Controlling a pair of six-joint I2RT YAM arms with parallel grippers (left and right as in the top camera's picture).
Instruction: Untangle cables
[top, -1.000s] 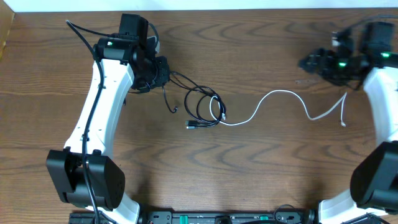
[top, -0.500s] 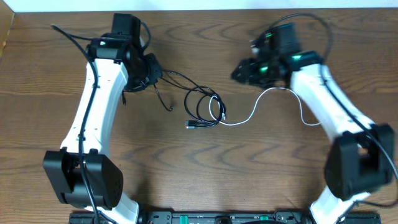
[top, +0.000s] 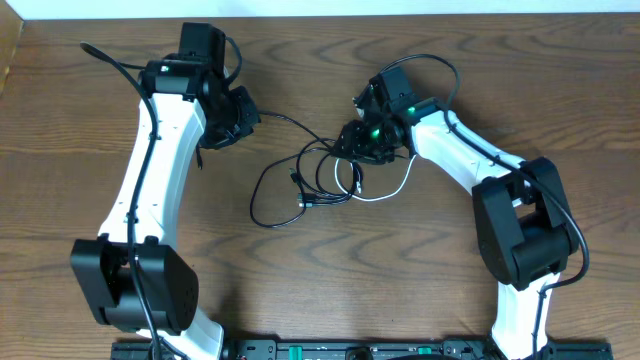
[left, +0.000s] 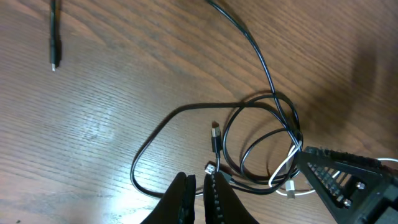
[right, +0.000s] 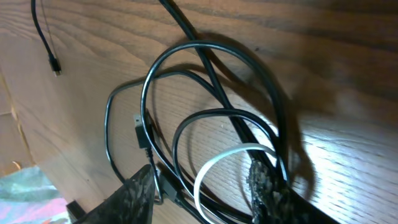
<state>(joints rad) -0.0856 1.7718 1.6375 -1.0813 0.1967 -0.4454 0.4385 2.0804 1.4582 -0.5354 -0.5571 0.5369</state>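
Note:
The black cable (top: 262, 200) and the white cable (top: 398, 187) lie tangled at mid-table. My right gripper (top: 352, 140) is open and low over the tangle. In the right wrist view its fingers (right: 204, 171) straddle a white loop (right: 217, 162) and several black strands (right: 186, 50). My left gripper (top: 240, 118) hovers up-left of the tangle, where a black strand runs under it. In the left wrist view its fingers (left: 200, 186) are shut with nothing visible between them, above the black loops (left: 161, 121) and white cable (left: 283, 174). A black plug end (left: 55, 56) lies apart.
The wooden table (top: 520, 80) carries only the cables. My right arm (top: 460, 150) stretches from the right side across to the middle. My left arm (top: 150, 180) stands along the left side. The table's far edge (top: 320, 12) runs close behind both grippers.
My right arm swung from the far right to over the tangle. The white cable stayed in place. The black cable spread into a wide loop at lower left. My left gripper barely moved.

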